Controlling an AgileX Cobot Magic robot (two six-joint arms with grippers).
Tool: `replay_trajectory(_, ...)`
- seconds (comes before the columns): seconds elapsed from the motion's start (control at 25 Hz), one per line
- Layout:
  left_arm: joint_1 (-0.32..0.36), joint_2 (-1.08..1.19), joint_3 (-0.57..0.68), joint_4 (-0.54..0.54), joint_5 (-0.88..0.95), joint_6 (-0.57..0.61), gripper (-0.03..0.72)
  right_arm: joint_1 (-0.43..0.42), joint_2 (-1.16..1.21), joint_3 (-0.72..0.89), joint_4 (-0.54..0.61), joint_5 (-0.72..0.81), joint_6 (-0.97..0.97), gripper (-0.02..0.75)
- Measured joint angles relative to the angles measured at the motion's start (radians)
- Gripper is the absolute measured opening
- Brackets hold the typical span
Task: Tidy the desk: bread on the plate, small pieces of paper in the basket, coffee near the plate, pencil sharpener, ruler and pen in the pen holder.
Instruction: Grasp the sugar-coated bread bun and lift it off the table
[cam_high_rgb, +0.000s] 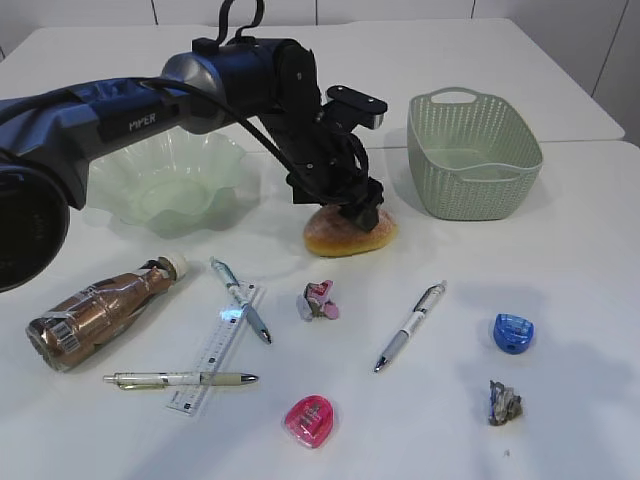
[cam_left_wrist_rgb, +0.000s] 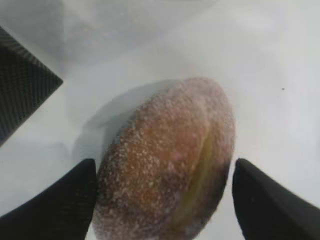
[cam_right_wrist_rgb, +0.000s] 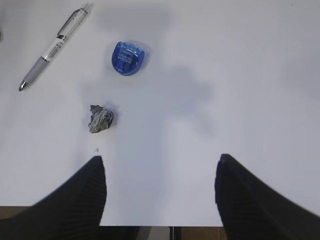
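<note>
The sugar-dusted bread lies on the desk between the plate and the basket. My left gripper is down over the bread, open, one finger on each side; the left finger is against the crust, the right one a little off it. A corner of the black mesh pen holder shows in the left wrist view. My right gripper hovers open and empty above the desk's front edge, near a blue pencil sharpener, a paper ball and a pen.
The coffee lies on its side at the front left. Beside it are the ruler and two pens. A pink pencil sharpener and a crumpled paper piece lie in the middle.
</note>
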Motion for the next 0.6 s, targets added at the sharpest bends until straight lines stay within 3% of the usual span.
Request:
replay_trajectory(0.28,0.0,0.008,-0.002,-0.01,0.123,-0.002,0.594,0.0,0.0,0.0,0.0,0.0,0.0,0.532)
replay_trajectory(0.6,0.0,0.008,-0.002,-0.04,0.092,-0.014,0.594,0.0,0.0,0.0,0.0,0.0,0.0,0.533)
